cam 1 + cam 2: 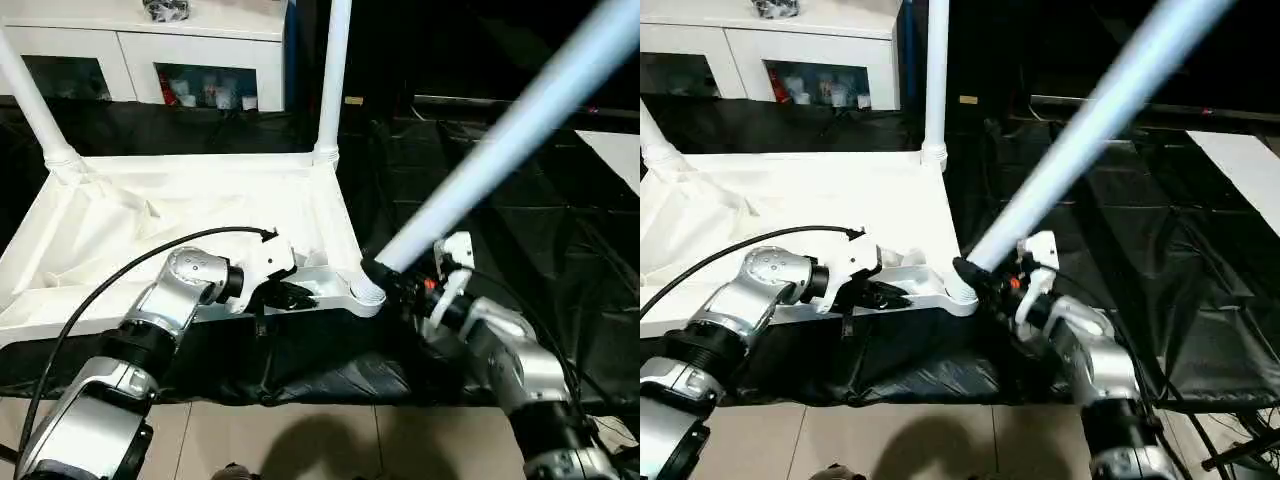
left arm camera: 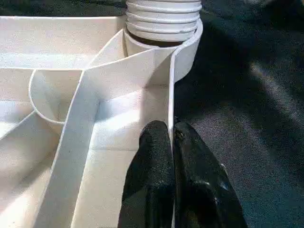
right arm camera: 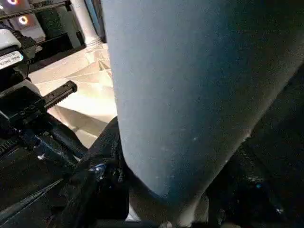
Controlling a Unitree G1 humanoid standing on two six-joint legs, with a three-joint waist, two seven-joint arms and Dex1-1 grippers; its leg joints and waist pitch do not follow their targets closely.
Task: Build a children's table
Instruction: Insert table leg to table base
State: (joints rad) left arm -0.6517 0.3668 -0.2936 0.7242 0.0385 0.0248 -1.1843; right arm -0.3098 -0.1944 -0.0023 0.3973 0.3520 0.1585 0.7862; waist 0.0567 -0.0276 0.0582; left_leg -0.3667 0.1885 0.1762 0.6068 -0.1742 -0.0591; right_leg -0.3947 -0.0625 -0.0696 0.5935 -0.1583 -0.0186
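far-left leg: white plastic tube leg (image 1: pixel 30 100), standing in the far-left corner socket of the top, leaning slightly outward, upper end cut off by the frame.
tabletop: large white rectangular plastic tabletop (image 1: pixel 150 215), lying upside down on black floor sheeting (image 1: pixel 520 215), ribbed underside facing up, raised rim all round, pale tile floor along its near side.
left arm: silver forearm with a black cable looping over it, reaching in from the lower left toward the near rim of the top.
left gripper: left gripper (image 2: pixel 171 137), two black fingers pressed together on the thin white rim wall of the top, just short of the near-right corner socket.
far-right leg: second white tube leg (image 1: pixel 333 80), upright in the far-right corner socket.
near-right socket: round white corner socket (image 1: pixel 366 295) at the near-right corner; ribbed white end of a leg sits in it in the left wrist view.
tilted leg: long white tapered tube leg (image 1: pixel 520 120), lower end at the near-right socket, slanting steeply up and to the right out of frame.
right gripper: right gripper (image 1: pixel 385 277), black fingers clamped around the base of the tilted leg, right beside the socket.
right arm: silver forearm coming in from the lower right.
background: white cabinet (image 1: pixel 150 45) with glass-paned doors behind the table, far left.
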